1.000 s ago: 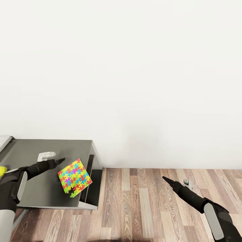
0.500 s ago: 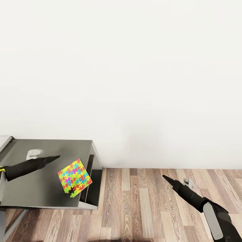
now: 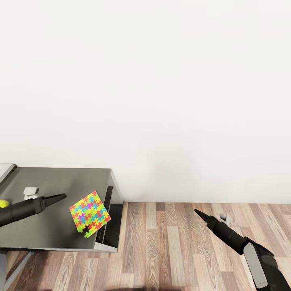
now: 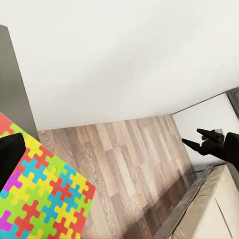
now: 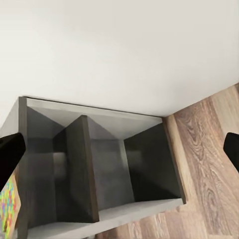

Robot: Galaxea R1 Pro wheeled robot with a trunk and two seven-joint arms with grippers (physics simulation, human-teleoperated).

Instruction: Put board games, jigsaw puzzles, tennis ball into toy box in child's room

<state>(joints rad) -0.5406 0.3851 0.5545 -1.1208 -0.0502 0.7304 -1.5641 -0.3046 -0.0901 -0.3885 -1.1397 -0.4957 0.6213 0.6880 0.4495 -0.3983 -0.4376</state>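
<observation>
One jigsaw puzzle (image 3: 89, 213), a square sheet of bright interlocking pieces, lies near the right end of the table's dark grey lower section (image 3: 48, 226). In the left wrist view this puzzle (image 4: 45, 199) sits close under one of my left fingers (image 4: 10, 154). My left gripper (image 3: 61, 196) hovers over the table to the left of the puzzle, apart from it, open and empty. The tennis ball (image 3: 3, 203) peeks in at the left edge. My right gripper (image 3: 197, 211) hangs open over the wooden floor, holding nothing.
A plain white wall runs behind the table. Wooden floor (image 3: 169, 242) stretches to the right. The right wrist view looks into the table's open dark grey shelf compartments (image 5: 99, 164). The bed's (image 4: 224, 209) cream corner with a grey edge appears in the left wrist view.
My left arm has drawn back to the left, away from the puzzle. The puzzle has stayed in place. The right arm has barely moved.
</observation>
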